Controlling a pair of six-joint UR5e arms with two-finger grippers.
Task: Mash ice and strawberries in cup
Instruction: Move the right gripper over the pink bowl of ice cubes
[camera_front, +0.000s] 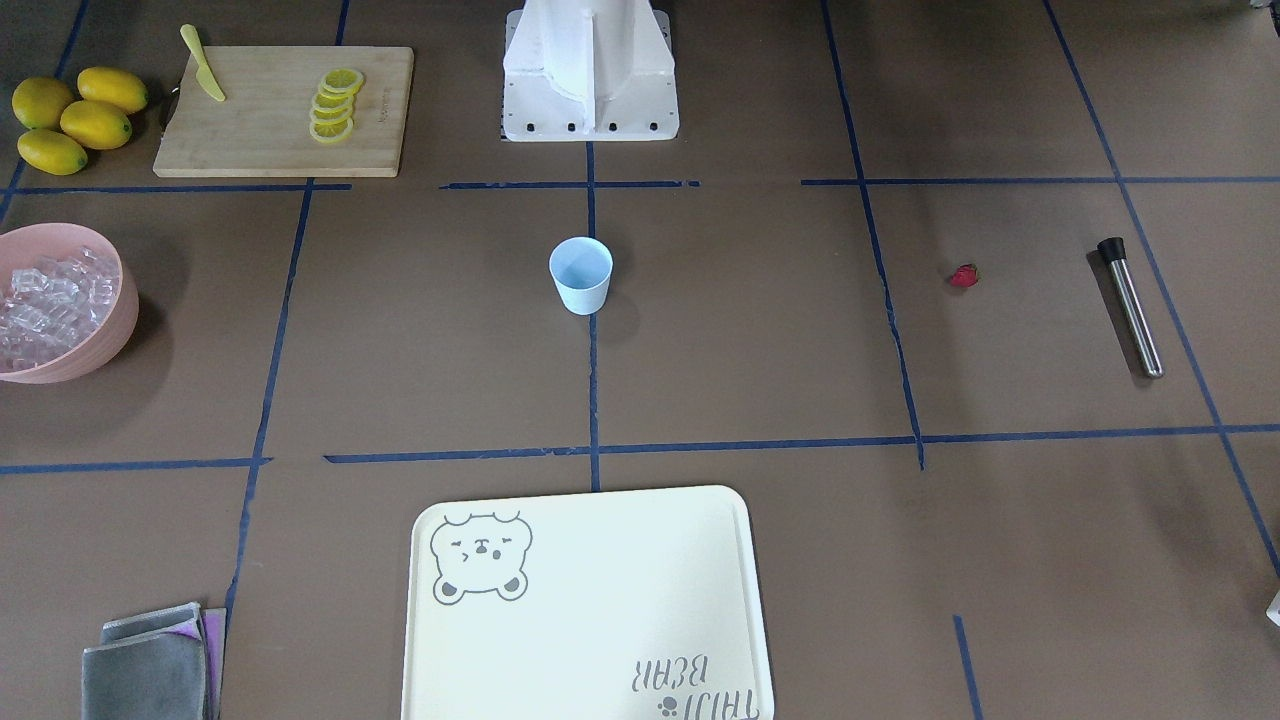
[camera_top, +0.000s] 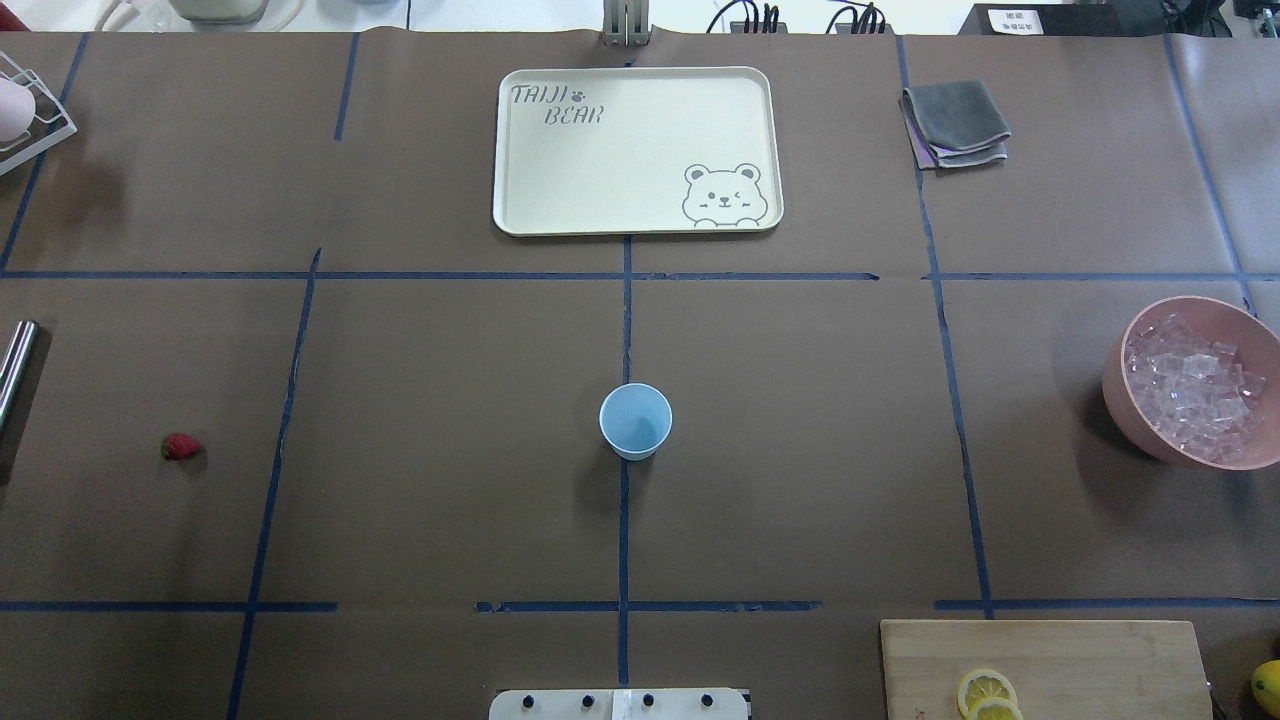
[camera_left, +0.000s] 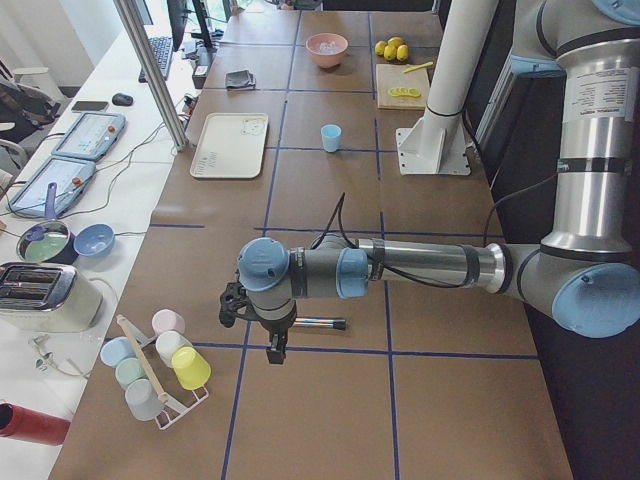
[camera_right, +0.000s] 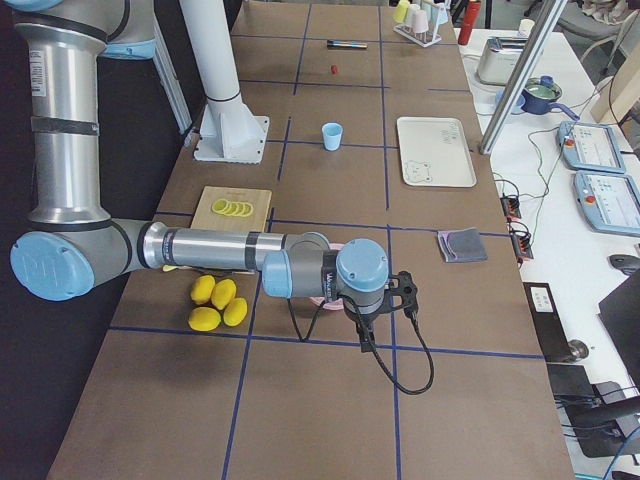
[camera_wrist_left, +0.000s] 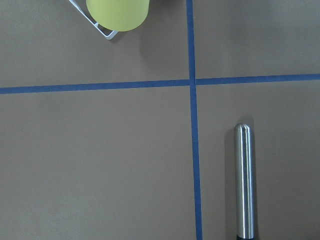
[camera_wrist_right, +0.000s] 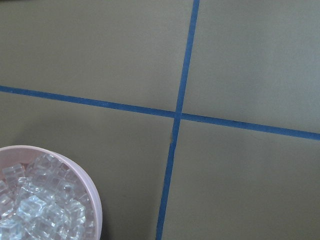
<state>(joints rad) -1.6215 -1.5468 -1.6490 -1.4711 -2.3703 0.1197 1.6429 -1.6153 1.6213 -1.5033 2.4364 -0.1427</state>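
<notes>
Tray: lying bottom.
Cup: standing centre.
Strawberry: lying right.
Ice: filling bowl.
Left claw, right claw: cannot tell width.

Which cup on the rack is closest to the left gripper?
The yellow cup, at the rack's table-side corner; the pastel others stand behind it.

We look straight down on a dull brown tabletop. Two strips of blue tape cross just right of the middle: one runs from the top edge down to the bottom, the other slants slightly downward from left to right. In the lower left corner sits part of a pink bowl, cut off by the edges. We see ice piled inside it, clear small cubes heaped together. The bowl lies left of the upright strip, apart from it.
</notes>
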